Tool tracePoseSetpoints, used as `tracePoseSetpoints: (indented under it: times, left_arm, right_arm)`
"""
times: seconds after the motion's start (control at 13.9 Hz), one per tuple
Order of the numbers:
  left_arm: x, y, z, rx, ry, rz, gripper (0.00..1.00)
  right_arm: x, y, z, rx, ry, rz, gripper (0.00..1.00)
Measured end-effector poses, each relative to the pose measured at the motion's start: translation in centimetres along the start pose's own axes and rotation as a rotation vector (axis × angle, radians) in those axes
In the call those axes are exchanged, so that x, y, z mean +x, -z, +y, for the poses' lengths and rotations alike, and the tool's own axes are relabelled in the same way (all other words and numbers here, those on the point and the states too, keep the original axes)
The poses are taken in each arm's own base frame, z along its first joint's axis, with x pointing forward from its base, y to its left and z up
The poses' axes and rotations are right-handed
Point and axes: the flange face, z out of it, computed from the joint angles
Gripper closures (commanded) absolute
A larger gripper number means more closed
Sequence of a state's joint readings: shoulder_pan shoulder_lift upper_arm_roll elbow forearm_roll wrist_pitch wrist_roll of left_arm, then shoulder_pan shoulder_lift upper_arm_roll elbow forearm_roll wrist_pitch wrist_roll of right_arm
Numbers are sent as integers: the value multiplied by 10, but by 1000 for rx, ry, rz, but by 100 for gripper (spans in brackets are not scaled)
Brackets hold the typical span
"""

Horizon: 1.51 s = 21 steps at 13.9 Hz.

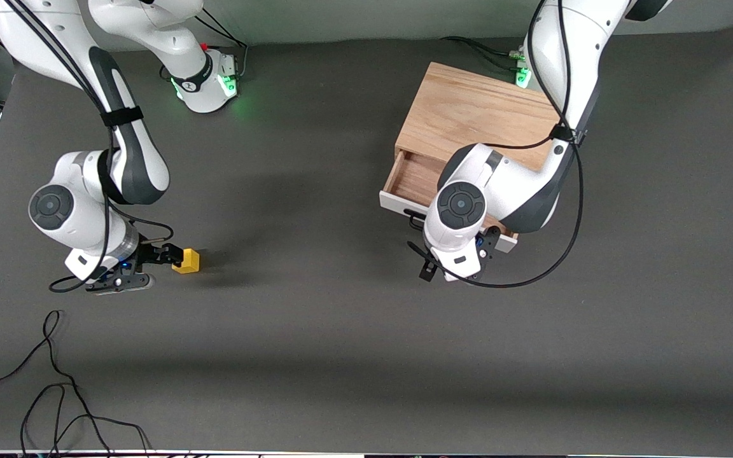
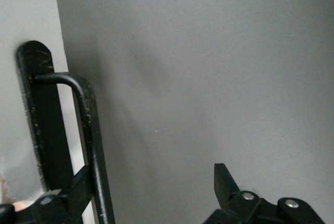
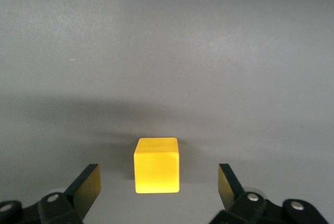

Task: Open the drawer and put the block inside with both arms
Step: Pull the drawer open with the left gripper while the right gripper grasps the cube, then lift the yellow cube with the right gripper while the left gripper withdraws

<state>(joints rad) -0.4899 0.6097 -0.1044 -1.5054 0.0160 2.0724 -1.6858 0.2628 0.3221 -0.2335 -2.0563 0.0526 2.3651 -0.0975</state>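
Seen from the front camera, the right arm bends down low toward its own end of the table, and its black two-finger right gripper (image 1: 161,259) is still well above the small bright yellow cube block (image 1: 187,261) on the dark grey table (image 1: 315,331). The left arm folds over the light wooden box cabinet (image 1: 468,114), its wrist covering much of the wide shallow white-fronted drawer (image 1: 412,181), which stands partly pulled out with bare light wood showing inside. The left gripper (image 1: 446,270) is low in front of the drawer. Loose black cables (image 1: 48,381) lie on the table nearer the camera (well apart from the block).

In the left wrist view, the left gripper (image 2: 151,192) has its jaws spread wide, one finger (image 2: 78,185) against the long black bar handle (image 2: 91,145) on the drawer's white front (image 2: 26,15).

In the right wrist view, the right gripper (image 3: 159,185) is spread apart, the block (image 3: 156,165) resting on the table below its fingers (image 3: 86,185) and touching neither.
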Motion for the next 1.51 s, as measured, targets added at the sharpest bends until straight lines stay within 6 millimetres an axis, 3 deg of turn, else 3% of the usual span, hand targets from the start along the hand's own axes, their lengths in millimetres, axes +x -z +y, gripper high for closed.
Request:
tracePoseSetpoints:
  times: [0.5,0.79,0.93,1.01,1.15,1.29,1.51]
  left_arm:
    - [-2,11,23,-164,0,-21,0]
    - [1,41,38,-241,-1,-18,0]
    - [32,71,45,-263,-30,2,0]
    - [53,91,44,-255,-61,14,0]
    - [101,143,29,-222,-152,39,0]
    - [135,190,1,-174,-275,55,0]
    - [184,235,-45,-72,-474,24,0]
  right_arm:
    - [-12,-50,10,11,-5,-4,0]
    - [-18,-66,10,24,-27,-24,0]
    - [-21,-74,10,24,-27,-37,2]
    - [-22,-77,10,25,-25,-43,13]
    - [-23,-80,10,40,-11,-46,55]
    - [-24,-81,11,70,-7,-41,81]
    - [-23,-82,11,82,-13,-39,85]
